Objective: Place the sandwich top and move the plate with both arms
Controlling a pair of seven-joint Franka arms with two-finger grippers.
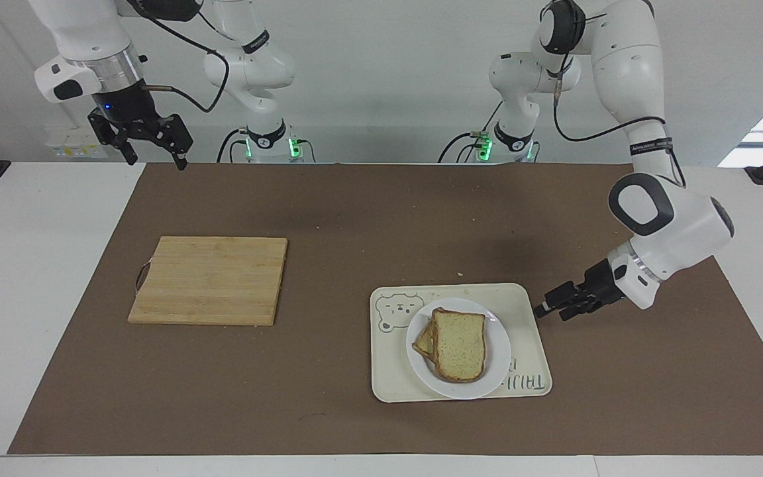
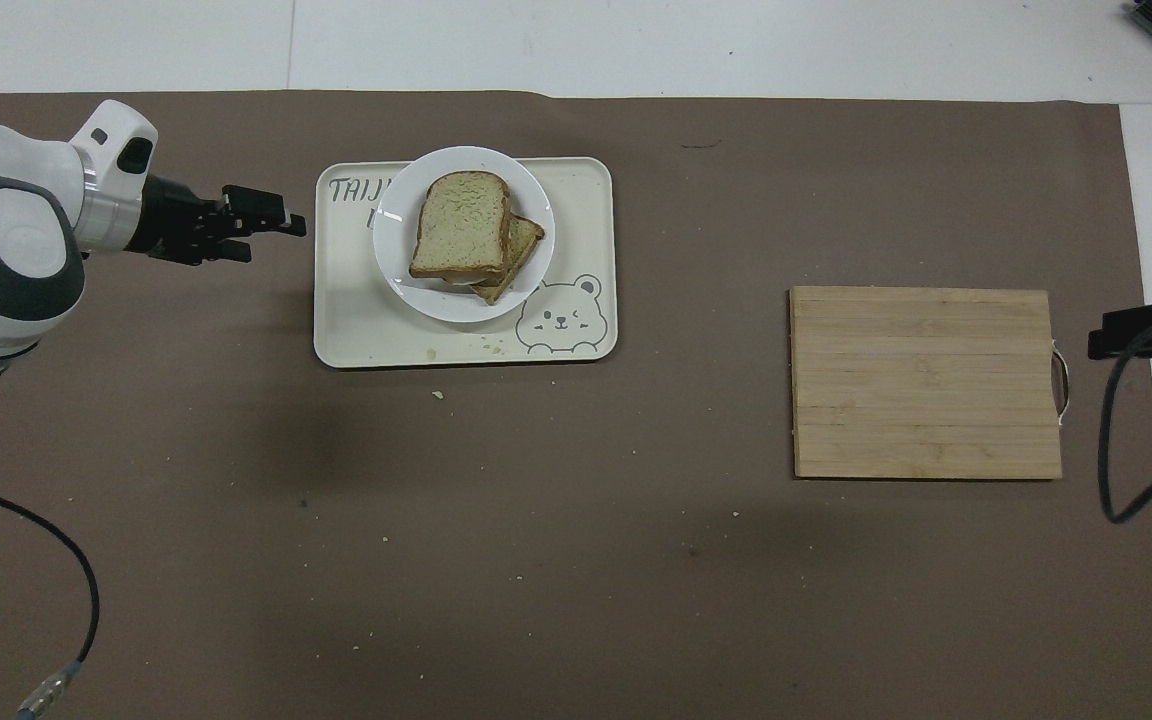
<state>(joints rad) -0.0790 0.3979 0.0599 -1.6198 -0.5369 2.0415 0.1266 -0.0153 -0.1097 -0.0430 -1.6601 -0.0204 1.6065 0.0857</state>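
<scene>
The sandwich top (image 1: 461,343), a pale slice with a brown crust, lies on a lower slice on the white plate (image 1: 499,350). The plate sits on the cream tray (image 1: 395,381), at the tray's edge farthest from the robots. In the overhead view the sandwich top (image 2: 461,225) covers most of the lower slice on the plate (image 2: 398,262). My left gripper (image 1: 549,311) is open and empty, low over the mat beside the tray, clear of the plate; it also shows in the overhead view (image 2: 281,220). My right gripper (image 1: 155,158) is open and waits high at the robots' end.
A wooden cutting board (image 1: 212,279) lies toward the right arm's end of the brown mat; it also shows in the overhead view (image 2: 926,380). The tray (image 2: 366,335) has a bear drawing and crumbs on it. A few crumbs lie on the mat.
</scene>
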